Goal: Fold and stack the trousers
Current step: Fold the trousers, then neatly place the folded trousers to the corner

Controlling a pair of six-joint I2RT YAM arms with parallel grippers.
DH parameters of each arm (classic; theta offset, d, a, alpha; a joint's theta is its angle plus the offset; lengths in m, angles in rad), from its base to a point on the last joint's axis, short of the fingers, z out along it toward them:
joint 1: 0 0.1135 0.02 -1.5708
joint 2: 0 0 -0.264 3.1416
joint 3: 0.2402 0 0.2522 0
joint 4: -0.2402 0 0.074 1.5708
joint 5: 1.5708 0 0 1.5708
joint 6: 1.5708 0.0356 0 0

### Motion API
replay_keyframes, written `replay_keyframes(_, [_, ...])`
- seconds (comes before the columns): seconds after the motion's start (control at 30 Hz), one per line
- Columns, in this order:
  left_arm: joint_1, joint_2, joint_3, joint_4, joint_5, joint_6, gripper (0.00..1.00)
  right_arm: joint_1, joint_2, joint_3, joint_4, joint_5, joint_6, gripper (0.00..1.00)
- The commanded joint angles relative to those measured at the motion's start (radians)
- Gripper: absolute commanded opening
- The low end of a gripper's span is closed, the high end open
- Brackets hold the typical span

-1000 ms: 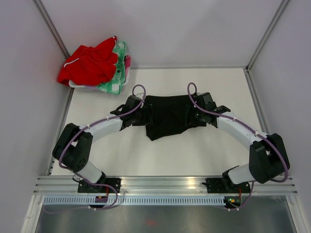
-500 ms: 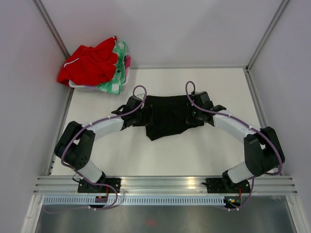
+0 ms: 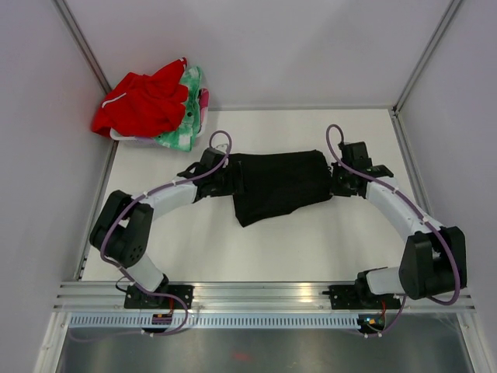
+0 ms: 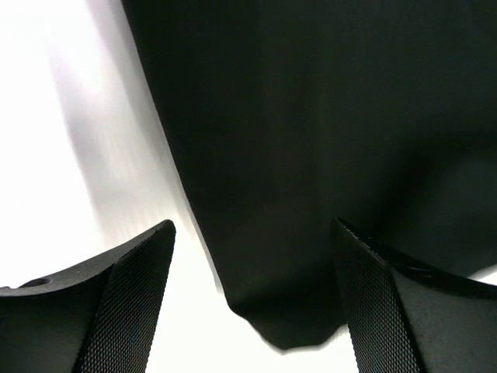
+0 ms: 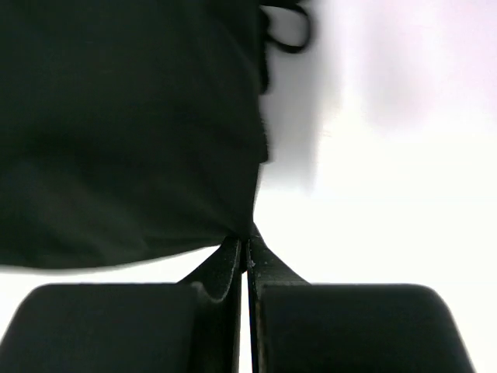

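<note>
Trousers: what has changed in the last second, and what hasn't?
The right gripper, jaws shut on the right edge of the trousers, swung out to the right and drew that edge with it, spreading the cloth wider. The left gripper stayed at the left edge, jaws open. The red garment in the far-left corner has not moved.

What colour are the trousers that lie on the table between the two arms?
The trousers are plain black, with no pattern. The top external view shows this best.
</note>
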Motion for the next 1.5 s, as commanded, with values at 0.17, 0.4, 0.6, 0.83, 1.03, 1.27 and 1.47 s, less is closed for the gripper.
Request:
replay_keyframes(0.17, [0.002, 0.120, 0.151, 0.002, 0.038, -0.014, 0.86, -0.082, 0.004, -0.055, 0.007, 0.021, -0.129, 0.00])
replay_keyframes(0.4, [0.002, 0.128, 0.144, 0.011, 0.058, -0.043, 0.86, -0.082, 0.044, 0.071, -0.090, -0.114, -0.102, 0.58])
replay_keyframes(0.6, [0.002, 0.166, 0.145, 0.034, 0.084, -0.120, 0.91, -0.082, -0.042, 0.303, -0.204, -0.070, -0.099, 0.73])
replay_keyframes(0.83, [0.002, 0.203, 0.098, 0.091, 0.018, -0.231, 0.91, -0.085, 0.113, 0.219, 0.079, -0.067, -0.098, 0.97])
replay_keyframes(1.03, [0.001, 0.203, 0.039, 0.189, 0.024, -0.291, 0.88, -0.106, 0.265, 0.228, 0.171, -0.076, -0.106, 0.98])
replay_keyframes(1.27, [-0.006, 0.242, 0.045, 0.218, 0.021, -0.317, 0.79, -0.140, 0.368, 0.219, 0.224, -0.110, -0.137, 0.98])
replay_keyframes(1.47, [-0.013, 0.274, 0.073, 0.197, 0.019, -0.311, 0.58, -0.146, 0.434, 0.170, 0.310, -0.220, -0.109, 0.92])
